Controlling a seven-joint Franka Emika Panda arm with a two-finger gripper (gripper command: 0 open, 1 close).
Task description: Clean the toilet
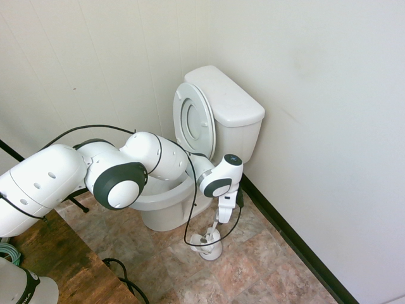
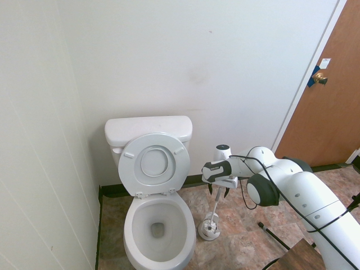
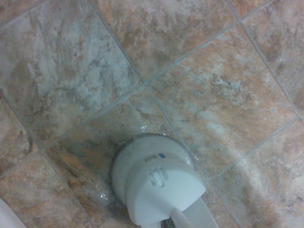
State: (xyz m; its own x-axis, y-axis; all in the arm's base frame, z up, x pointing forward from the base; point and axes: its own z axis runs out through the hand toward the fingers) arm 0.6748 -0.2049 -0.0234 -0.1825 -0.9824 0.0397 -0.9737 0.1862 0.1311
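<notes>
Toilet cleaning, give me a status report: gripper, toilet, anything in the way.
Gripper open, pointing down over the brush handle, nothing held. Toilet lid and seat up, bowl exposed. Brush in its holder on the floor beside the bowl; nothing in the way.

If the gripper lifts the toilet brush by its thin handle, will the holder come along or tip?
The brush looks light and stiff: thin handle, upright. The holder is small, with a rounded base, standing loose on the tile floor, so it could tip or drag if the brush binds. The open gripper sits at the handle.
</notes>
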